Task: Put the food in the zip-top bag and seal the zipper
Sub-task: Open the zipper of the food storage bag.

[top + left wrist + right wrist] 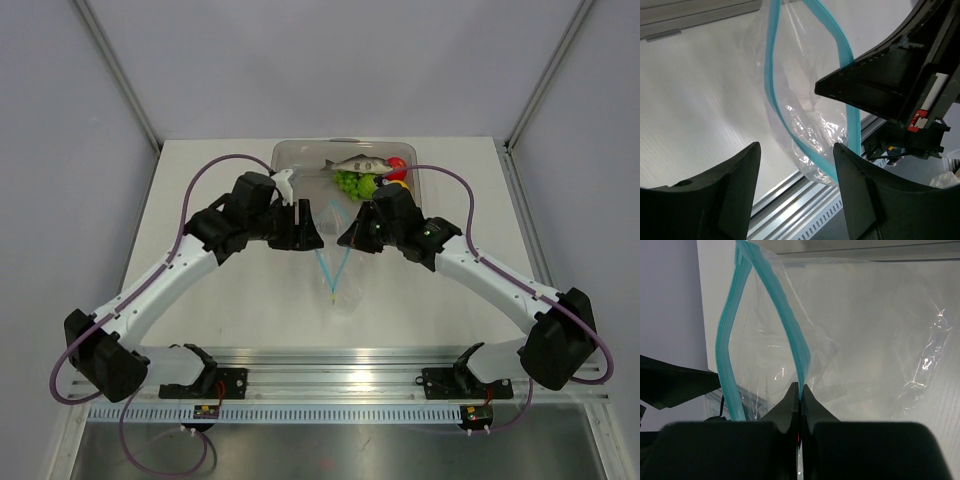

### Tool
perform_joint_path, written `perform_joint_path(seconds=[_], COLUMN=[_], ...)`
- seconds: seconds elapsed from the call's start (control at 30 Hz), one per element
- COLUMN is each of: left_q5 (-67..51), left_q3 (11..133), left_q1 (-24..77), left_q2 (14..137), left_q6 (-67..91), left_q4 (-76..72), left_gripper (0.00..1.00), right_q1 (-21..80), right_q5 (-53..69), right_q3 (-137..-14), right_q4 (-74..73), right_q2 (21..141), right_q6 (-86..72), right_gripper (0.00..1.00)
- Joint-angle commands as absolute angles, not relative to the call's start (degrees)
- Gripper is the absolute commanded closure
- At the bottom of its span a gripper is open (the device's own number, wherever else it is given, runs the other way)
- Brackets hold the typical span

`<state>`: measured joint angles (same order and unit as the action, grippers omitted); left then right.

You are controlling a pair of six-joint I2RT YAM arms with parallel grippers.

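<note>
Right wrist view: clamped on 1 lip of the zipper with the right gripper, propping the zip-top bag open between the 2 arms. Left gripper spread wide, empty, beside the other lip. Food waiting in the tray.

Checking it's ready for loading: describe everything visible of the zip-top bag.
The zip-top bag is a small pouch of clear, crinkly plastic with a teal-blue zipper along its mouth. The mouth gapes, its two strips parted and meeting at the near end. It looks empty. It hangs above the white table. The right gripper has its jaws shut on one strip; the left gripper is open, jaws either side of the bag.
</note>
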<state>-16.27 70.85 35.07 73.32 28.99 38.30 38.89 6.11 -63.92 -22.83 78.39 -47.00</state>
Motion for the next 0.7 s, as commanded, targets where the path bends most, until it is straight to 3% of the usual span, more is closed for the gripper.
perform_joint_path(seconds=[0.0,0.23,0.33,0.67], left_q5=[-18.1,-16.8,-14.9,-1.1], left_q3=[70.6,70.1,72.9,90.3], left_q1=[36.6,36.9,36.8,36.4], left_q2=[74.7,77.1,77.1,75.5], left_q6=[30.8,32.2,30.9,19.6], left_q4=[33.4,32.6,35.1,58.2], left_gripper=[0.38,0.71,0.99,1.00], right_q1=[39.5,39.8,39.8,39.7], right_q5=[7.5,7.8,7.4,3.1], right_q3=[-64.1,-64.8,-65.0,-65.9], right_q4=[-20.2,-20.0,-21.0,-24.7], right_q2=[77.3,77.5,77.5,76.9], right_q6=[-47.7,-47.6,-47.5,-46.8], right_gripper=[1.00,1.00,1.00,1.00])
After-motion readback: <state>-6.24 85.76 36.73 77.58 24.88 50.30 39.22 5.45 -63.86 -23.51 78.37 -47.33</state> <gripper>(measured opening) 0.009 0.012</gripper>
